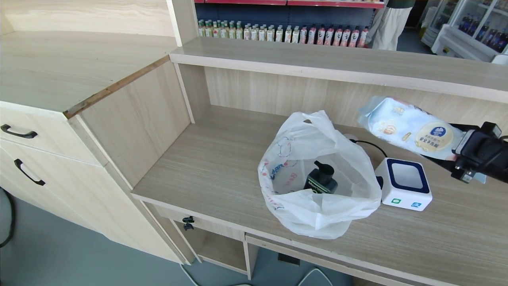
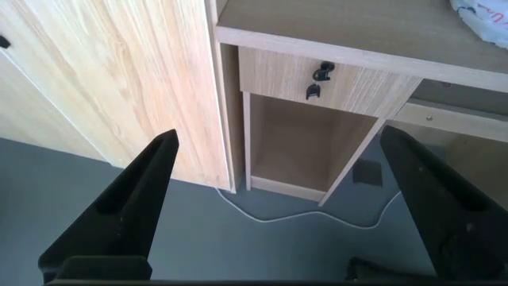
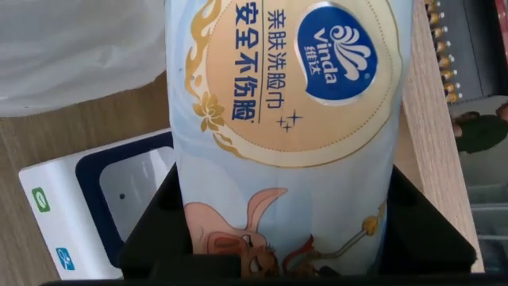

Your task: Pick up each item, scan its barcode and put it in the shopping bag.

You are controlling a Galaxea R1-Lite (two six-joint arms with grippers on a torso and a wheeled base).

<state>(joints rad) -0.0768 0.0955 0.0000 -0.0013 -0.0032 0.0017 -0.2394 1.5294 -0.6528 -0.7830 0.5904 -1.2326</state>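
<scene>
Tissue pack (image 1: 408, 127) gripped between right gripper's (image 3: 290, 238) fingers (image 3: 155, 238), above scanner (image 1: 405, 183).

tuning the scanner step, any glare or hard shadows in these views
Head view: even light, soft shadow under the shopping bag, faint sheen on the scanner window. Right wrist view: no hard glare on the tissue pack, which hides part of the scanner.

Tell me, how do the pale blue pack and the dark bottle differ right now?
The pale blue pack is held in the air by the right gripper; the dark bottle stands upright inside the plastic bag. The pack looks larger and pale; the bottle smaller and black. Both are shop items.
</scene>
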